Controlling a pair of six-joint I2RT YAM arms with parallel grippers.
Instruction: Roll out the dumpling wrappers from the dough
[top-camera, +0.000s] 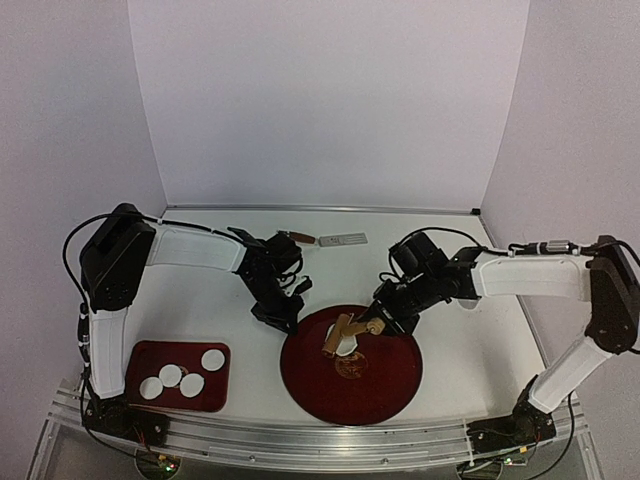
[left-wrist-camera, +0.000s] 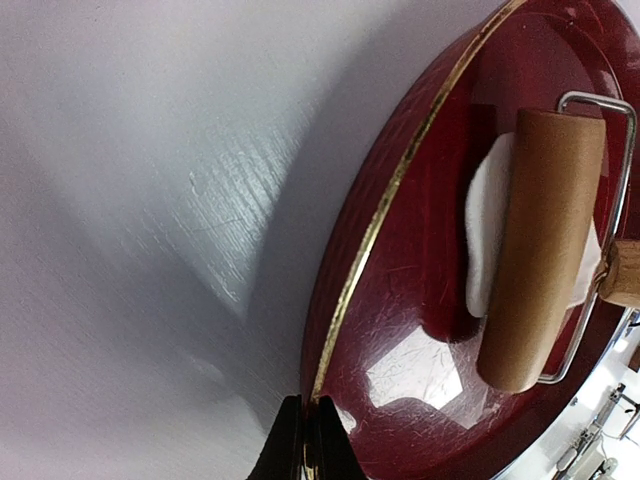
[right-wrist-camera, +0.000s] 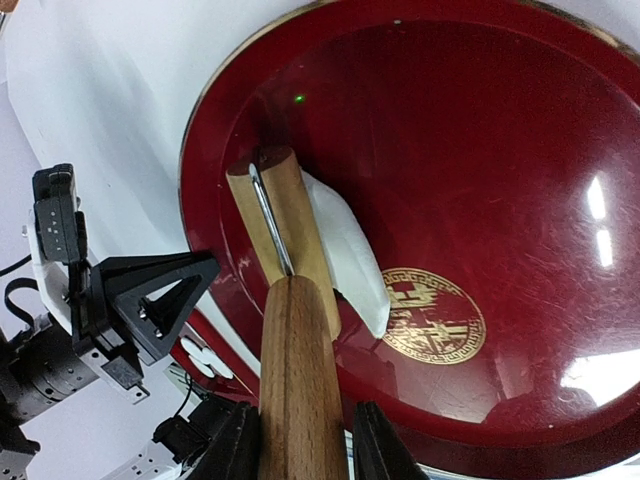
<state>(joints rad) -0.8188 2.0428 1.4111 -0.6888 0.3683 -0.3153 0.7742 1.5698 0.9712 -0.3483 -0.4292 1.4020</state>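
The left hand (left-wrist-camera: 305, 448) is closed tight on the gold-edged rim of the round red plate (left-wrist-camera: 400, 330), pinning it to the bench (top-camera: 200, 300). The right hand (right-wrist-camera: 300, 440) grips the wooden handle of the roller (right-wrist-camera: 285, 235). The roller's barrel lies across a white lump of dough (right-wrist-camera: 350, 255) just ahead of that hand. The 4 finished wrappers (top-camera: 171, 375) lie flat on a small red tray (top-camera: 140, 358), well back from the left hand and near that arm's base.

The dough sits close to the plate's rising edge on the left hand's side. A long push would likely run the barrel up the slope, thin the sheet unevenly, or bump the left hand. The pinch on the rim looks narrow, so a hard stroke could drag the plate out of it. Dough could also stick to the barrel and lift off.

The left wrist view shows the wire frame (left-wrist-camera: 600, 100) carrying the barrel and how little rim is pinched. The right wrist view shows the grip on the handle and the dough just beside the gold emblem (right-wrist-camera: 435, 315). Only the top view shows the whole tray and all 4 wrappers.
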